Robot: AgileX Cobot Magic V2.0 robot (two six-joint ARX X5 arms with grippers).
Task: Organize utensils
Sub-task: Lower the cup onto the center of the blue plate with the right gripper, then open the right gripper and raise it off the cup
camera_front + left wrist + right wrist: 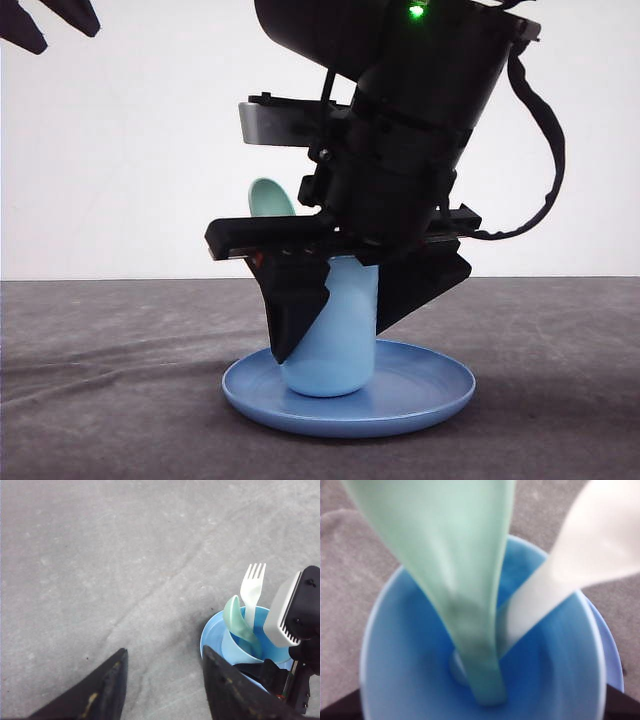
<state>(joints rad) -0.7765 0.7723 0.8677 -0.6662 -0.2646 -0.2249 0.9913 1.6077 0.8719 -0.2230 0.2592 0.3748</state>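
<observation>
A pale mint-green spoon (450, 555) and a white fork (590, 555) stand handle-down in a light blue cup (345, 300), which stands upright on a round blue plate (420, 385). In the front view the spoon's bowl (270, 197) rises above the cup. The left wrist view shows the fork (252, 582) and spoon (234, 615) leaning out of the cup (235, 652). My right gripper (330, 345) reaches down over the cup, open, one finger on each side of it. My left gripper (164, 650) is open, raised over bare table left of the plate (212, 635).
Grey table (120, 380) surrounds the plate on all sides. The right arm's black body (400, 130) and its cable (545, 150) hang over the cup. A white wall (120, 150) is behind. The left gripper's fingertips (40, 30) show at the upper left.
</observation>
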